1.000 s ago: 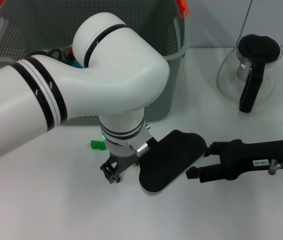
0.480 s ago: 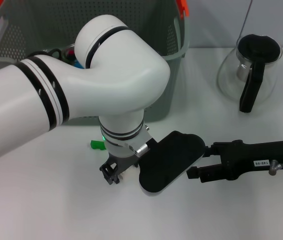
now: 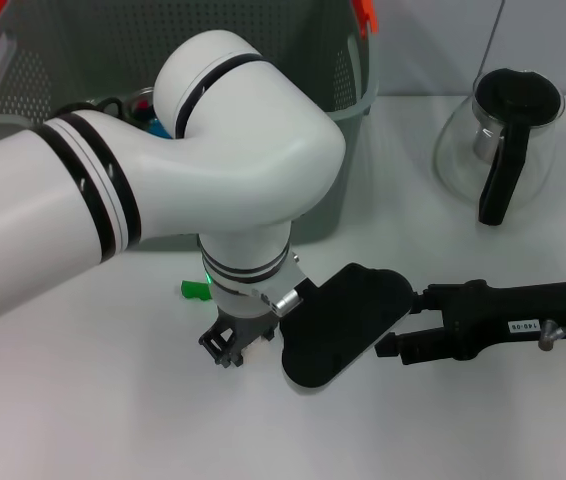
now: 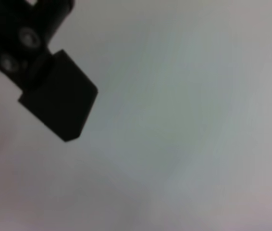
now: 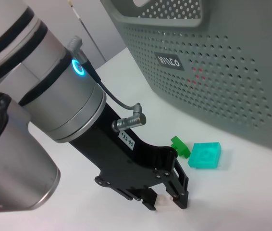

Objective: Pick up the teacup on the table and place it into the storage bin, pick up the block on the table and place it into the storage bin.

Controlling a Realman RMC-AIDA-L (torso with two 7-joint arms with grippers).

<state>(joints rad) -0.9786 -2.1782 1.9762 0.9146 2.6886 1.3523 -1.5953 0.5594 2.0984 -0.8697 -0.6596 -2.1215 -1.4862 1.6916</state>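
From the head view, the left gripper (image 3: 225,347) hangs low over the table in front of the storage bin (image 3: 358,100); a green block (image 3: 194,290) lies beside it, so that step is undone, and no teacup shows. The left wrist view shows only a finger (image 4: 61,103) over bare table. In the right wrist view, the left gripper (image 5: 167,199) has something small and white at its fingertips, grip unclear, near a teal block (image 5: 205,156). The right gripper (image 3: 388,347): open and empty.
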